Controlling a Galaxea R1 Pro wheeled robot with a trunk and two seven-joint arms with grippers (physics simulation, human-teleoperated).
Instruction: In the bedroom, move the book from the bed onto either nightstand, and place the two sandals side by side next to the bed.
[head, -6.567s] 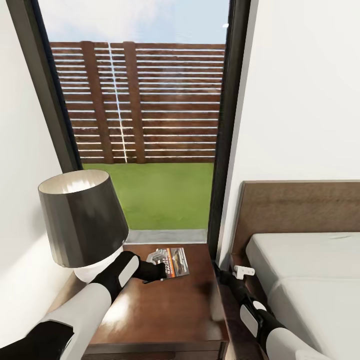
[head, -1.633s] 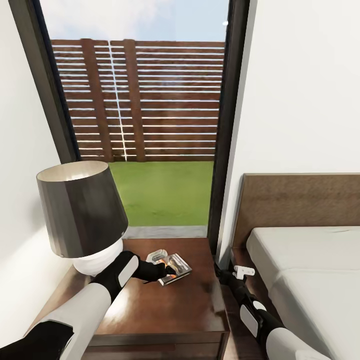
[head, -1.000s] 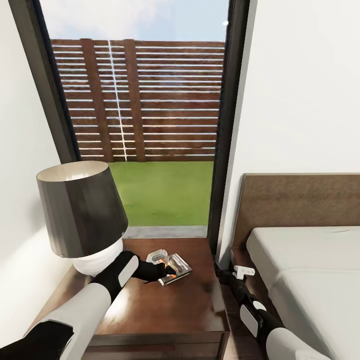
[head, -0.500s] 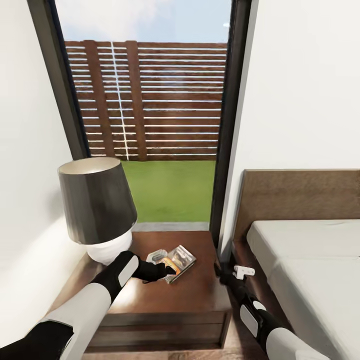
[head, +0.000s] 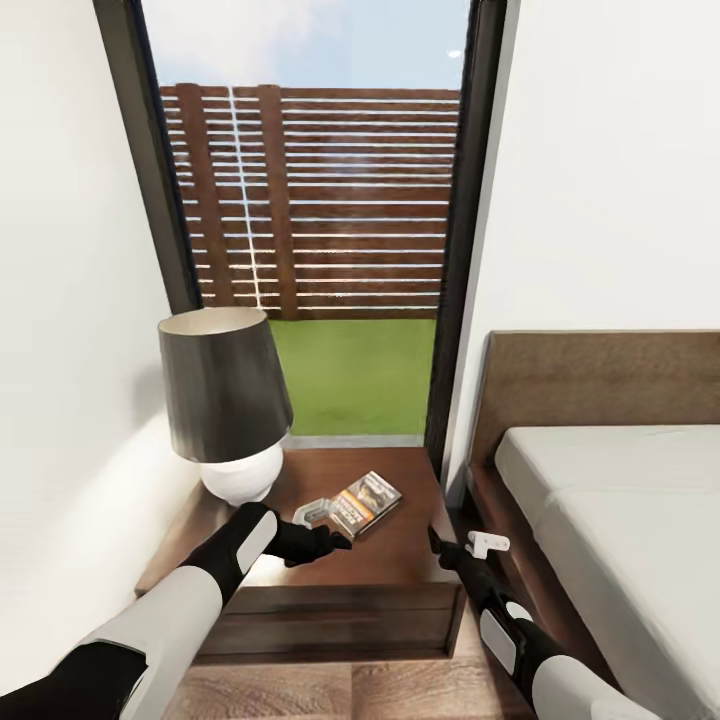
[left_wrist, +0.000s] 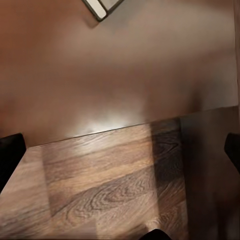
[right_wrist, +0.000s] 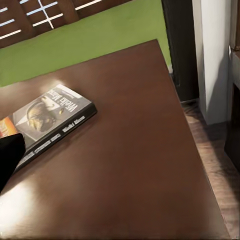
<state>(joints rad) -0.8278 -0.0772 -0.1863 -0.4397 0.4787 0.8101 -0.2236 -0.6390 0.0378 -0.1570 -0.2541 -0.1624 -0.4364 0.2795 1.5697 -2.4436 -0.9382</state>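
One book (head: 365, 503) was seen lying flat on the nightstand (head: 400, 545), beside a lamp (head: 226, 405) and apart from the bed (head: 610, 500). The left end effector (head: 325, 520) was held just short of the book, its fingers spread and nothing gripped. The right end effector (head: 480, 543) was seen between nightstand and bed; whether it was spread or closed could not be told.
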